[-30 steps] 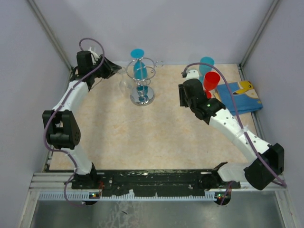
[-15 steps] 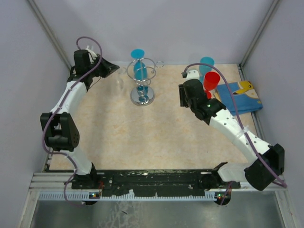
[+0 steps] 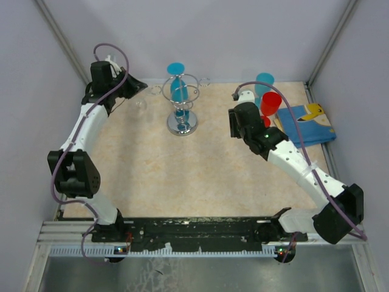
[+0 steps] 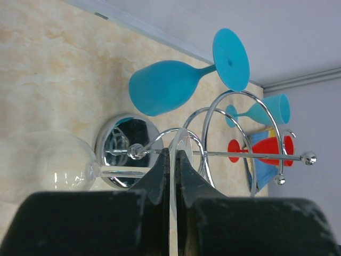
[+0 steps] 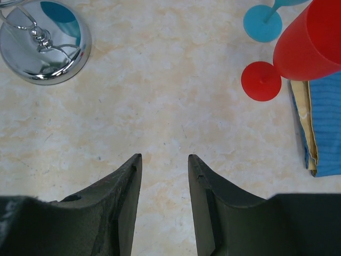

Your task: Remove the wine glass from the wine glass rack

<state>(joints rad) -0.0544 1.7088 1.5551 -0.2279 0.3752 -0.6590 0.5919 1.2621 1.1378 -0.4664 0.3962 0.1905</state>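
My left gripper [image 3: 137, 89] is shut on the thin foot of a clear wine glass [image 3: 141, 104], held upside down in the air just left of the wine glass rack [image 3: 181, 109]. In the left wrist view the gripper [image 4: 173, 156] pinches the foot edge-on, and the clear wine glass's bowl [image 4: 53, 165] points left. The silver wire rack [image 4: 125, 136] stands just beyond the fingertips with a blue wine glass [image 4: 170, 86] hanging on it. My right gripper [image 3: 238, 126] is open and empty over the table, right of the rack. It shows in the right wrist view [image 5: 164, 158].
A red wine glass [image 3: 270, 104] and a teal wine glass [image 3: 264, 81] stand at the back right, beside a folded blue cloth [image 3: 309, 125]. The rack's chrome base [image 5: 45, 50] and the red glass [image 5: 311, 40] show in the right wrist view. Walls close in at left, back and right.
My left gripper has drawn back to the left with the clear wine glass, which has moved away from the rack's loops. The right arm has not moved.
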